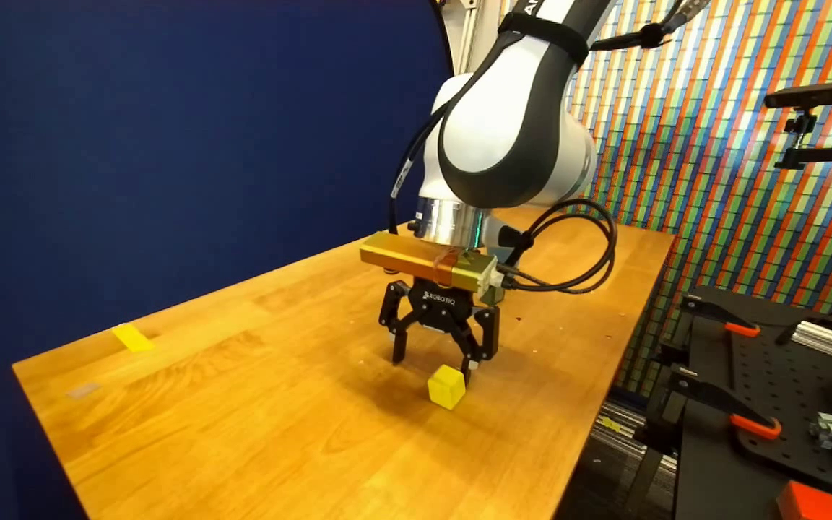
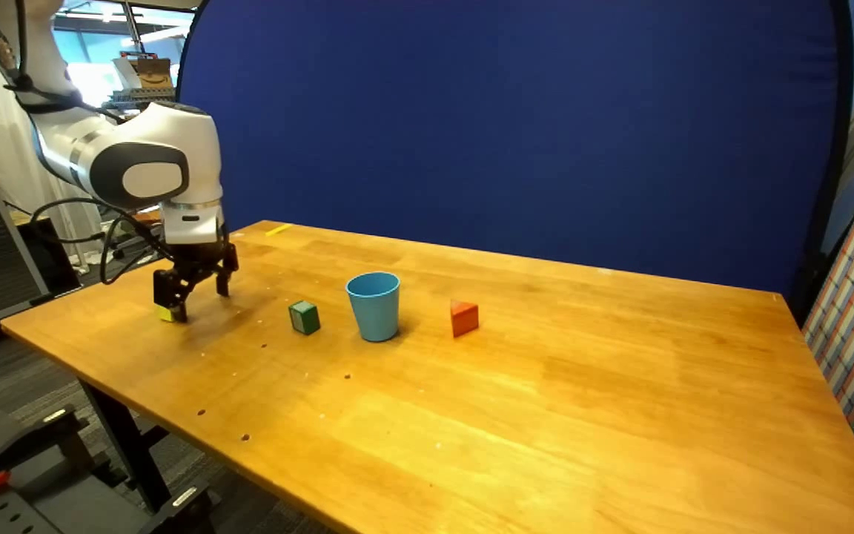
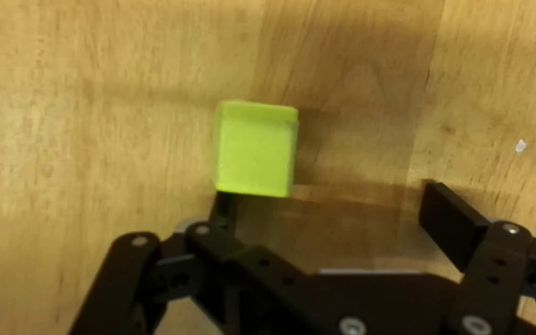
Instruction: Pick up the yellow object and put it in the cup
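Observation:
The yellow block [image 1: 446,387] sits on the wooden table beside one fingertip of my gripper [image 1: 432,366]. In an exterior view it is partly hidden [image 2: 165,314] behind a finger of the gripper [image 2: 202,305]. In the wrist view the block [image 3: 256,150] lies just beyond the left fingertip, outside the space between the fingers. The gripper [image 3: 327,195] is wide open and empty, its fingertips low near the table. The teal-blue cup [image 2: 376,310] stands upright on the table, well apart from the gripper.
A green block [image 2: 305,317] stands between the gripper and the cup. An orange-red block [image 2: 464,318] lies on the cup's far side. A flat yellow tape strip [image 1: 132,337] is stuck near the table edge. A blue backdrop [image 2: 516,133] stands behind the table.

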